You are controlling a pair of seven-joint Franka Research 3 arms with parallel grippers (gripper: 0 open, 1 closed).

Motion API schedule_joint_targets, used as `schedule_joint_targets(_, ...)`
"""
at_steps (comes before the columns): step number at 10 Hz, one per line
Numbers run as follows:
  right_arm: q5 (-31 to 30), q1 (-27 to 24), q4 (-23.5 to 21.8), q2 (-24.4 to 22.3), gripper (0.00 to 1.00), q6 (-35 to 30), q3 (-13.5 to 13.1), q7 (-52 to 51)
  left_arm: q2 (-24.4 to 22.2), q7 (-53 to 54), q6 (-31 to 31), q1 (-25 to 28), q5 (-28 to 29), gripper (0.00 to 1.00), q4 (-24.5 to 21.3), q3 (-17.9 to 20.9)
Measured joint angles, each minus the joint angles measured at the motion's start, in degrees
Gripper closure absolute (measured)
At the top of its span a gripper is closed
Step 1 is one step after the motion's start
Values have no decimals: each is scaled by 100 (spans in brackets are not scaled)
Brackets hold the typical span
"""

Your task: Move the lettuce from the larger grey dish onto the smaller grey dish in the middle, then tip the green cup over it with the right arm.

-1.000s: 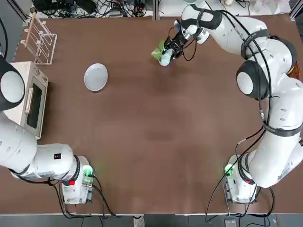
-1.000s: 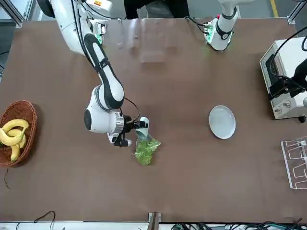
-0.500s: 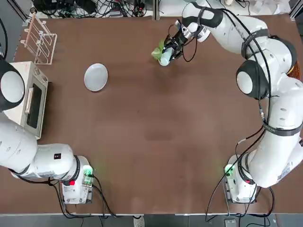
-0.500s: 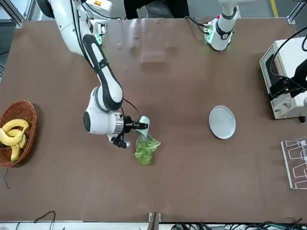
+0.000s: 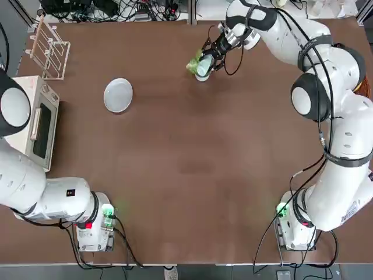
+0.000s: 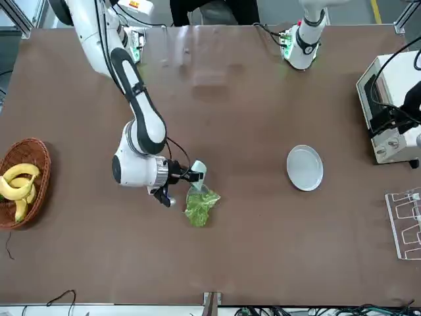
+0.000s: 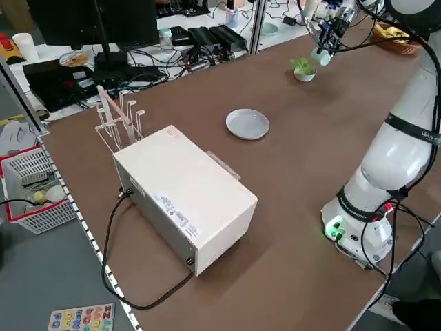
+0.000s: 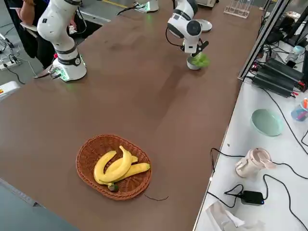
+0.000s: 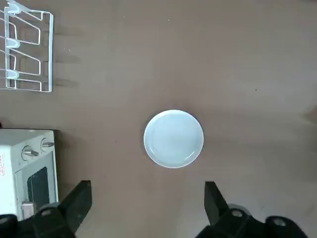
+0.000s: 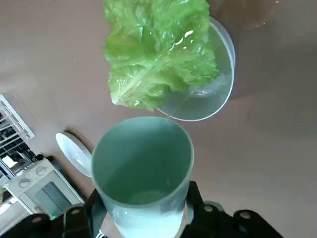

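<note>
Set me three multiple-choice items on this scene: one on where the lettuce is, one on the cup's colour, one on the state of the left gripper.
1. Where is the lettuce?
A) on the plate
B) in the small bowl
C) in the basket

2. What colour is the cup?
A) red
B) black
C) green

3. How is the left gripper?
A) open
B) shut on the plate
C) shut on the cup

1: B, the lettuce sits in the bowl.
2: C, the cup, gripped by the right gripper beside the bowl, is pale green.
3: A, the left gripper shows its fingers wide apart over the table.
</note>
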Motion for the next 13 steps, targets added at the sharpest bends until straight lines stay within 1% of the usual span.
schedule_joint_targets(2, 36, -41, 11, 5, 32, -66, 0, 80, 0, 0, 0, 0, 0, 0, 4, -1)
schedule_joint_targets(3, 24, -61, 22, 5, 32, -175, -5, -250, 0, 0, 0, 0, 0, 0, 4, -1)
schedule_joint_targets(4, -80, -84, 23, 5, 32, -289, -14, -993, 0, 0, 0, 0, 0, 0, 4, -2)
schedule_joint_targets(6, -499, -119, 22, 5, 32, -294, -92, -2971, 0, 0, 0, 0, 0, 0, 5, -2)
schedule_joint_targets(8, -742, -130, 23, 1, 32, -178, -303, -4642, 0, 0, 0, 0, 0, 0, 5, -1)
schedule_joint_targets(10, -811, -134, 19, -47, 32, 46, -488, -6153, 0, 0, 0, 0, 0, 0, 6, 1)
schedule_joint_targets(12, -817, -142, -50, -129, 32, 51, -774, -7437, 0, 0, 0, 0, 0, 0, 6, 1)
schedule_joint_targets(13, -809, -150, -160, -191, 32, 51, -911, -8027, 0, 0, 0, 0, 0, 0, 7, 1)
